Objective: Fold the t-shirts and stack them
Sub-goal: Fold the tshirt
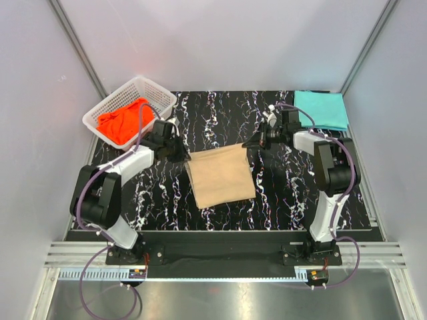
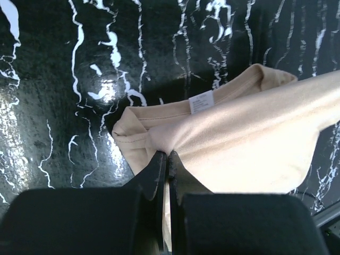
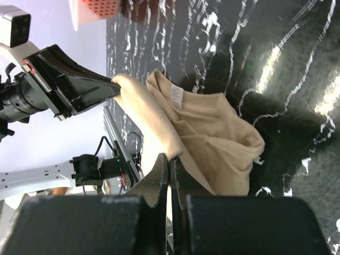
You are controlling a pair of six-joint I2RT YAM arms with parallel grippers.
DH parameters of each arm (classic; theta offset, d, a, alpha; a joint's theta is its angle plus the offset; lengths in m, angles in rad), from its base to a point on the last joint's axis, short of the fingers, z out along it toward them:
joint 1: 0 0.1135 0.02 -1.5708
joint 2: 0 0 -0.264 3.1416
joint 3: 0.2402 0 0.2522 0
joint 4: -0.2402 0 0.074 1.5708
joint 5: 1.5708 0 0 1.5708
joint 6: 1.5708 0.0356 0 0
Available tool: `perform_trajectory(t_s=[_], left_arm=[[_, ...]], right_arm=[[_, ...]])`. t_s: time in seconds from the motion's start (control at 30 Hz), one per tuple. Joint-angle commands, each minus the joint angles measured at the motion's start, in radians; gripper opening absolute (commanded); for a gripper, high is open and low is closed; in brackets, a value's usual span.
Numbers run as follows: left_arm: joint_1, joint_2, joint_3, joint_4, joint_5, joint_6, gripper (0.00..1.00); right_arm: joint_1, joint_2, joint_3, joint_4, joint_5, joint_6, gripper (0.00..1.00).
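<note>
Tabletop, top view: black, white-veined tabletop (image 1: 220, 113) boxed in by pale walls, with the arm bases at 6 o'clock.
Tan t-shirt, top view: the tan t-shirt (image 1: 220, 177) sits at the centre as a rough rectangle. Its far edge is taken up between the two grippers and the rest trails toward 6 o'clock.
Grippers, top view: the left gripper (image 1: 179, 152) is at the shirt's 10 o'clock corner and the right gripper (image 1: 252, 141) at its 1 o'clock corner. Each arm is about equally near its own corner.
Held edge: it runs roughly 9 to 3 o'clock. By my reckoning the next fold depends on both ends travelling together toward 6 o'clock.
Basket: the white basket (image 1: 160, 93) at 10 o'clock holds the orange-red t-shirt (image 1: 123, 120), which is crumpled.
Teal t-shirt: the teal t-shirt (image 1: 321, 109) lies folded flat on the table at 1 o'clock, in no container.
Left wrist view: the jaws are pressed together, pinching a bunched tan corner. The cloth fans out toward 3 o'clock, and a care label (image 2: 202, 102) shows at the neckline.
Right wrist view: the jaws are pressed together on a tan fold. The shirt sags between this grip and the left gripper at 10 o'clock.
</note>
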Motion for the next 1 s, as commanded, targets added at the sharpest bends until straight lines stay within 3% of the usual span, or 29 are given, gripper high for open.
perform_trajectory(t_s=[0.0, 0.27, 0.73, 0.87, 0.97], left_arm=[[0.009, 0.015, 0.012, 0.033, 0.018, 0.036, 0.0], [-0.009, 0.029, 0.124, 0.021, 0.136, 0.044, 0.0], [-0.067, -0.299, 0.028, -0.172, 0.078, -0.006, 0.0], [-0.067, -0.338, 0.026, -0.252, -0.029, -0.034, 0.0], [-0.052, -0.274, 0.037, -0.267, -0.074, -0.042, 0.0]], right_arm=[[-0.002, -0.021, 0.045, -0.047, 0.016, -0.028, 0.0], [-0.002, -0.218, -0.077, -0.17, 0.113, -0.07, 0.0], [0.025, -0.594, -0.157, -0.36, 0.202, -0.099, 0.0], [0.029, -0.576, -0.12, -0.339, 0.201, -0.107, 0.0], [0.029, -0.477, -0.056, -0.288, 0.172, -0.111, 0.0]])
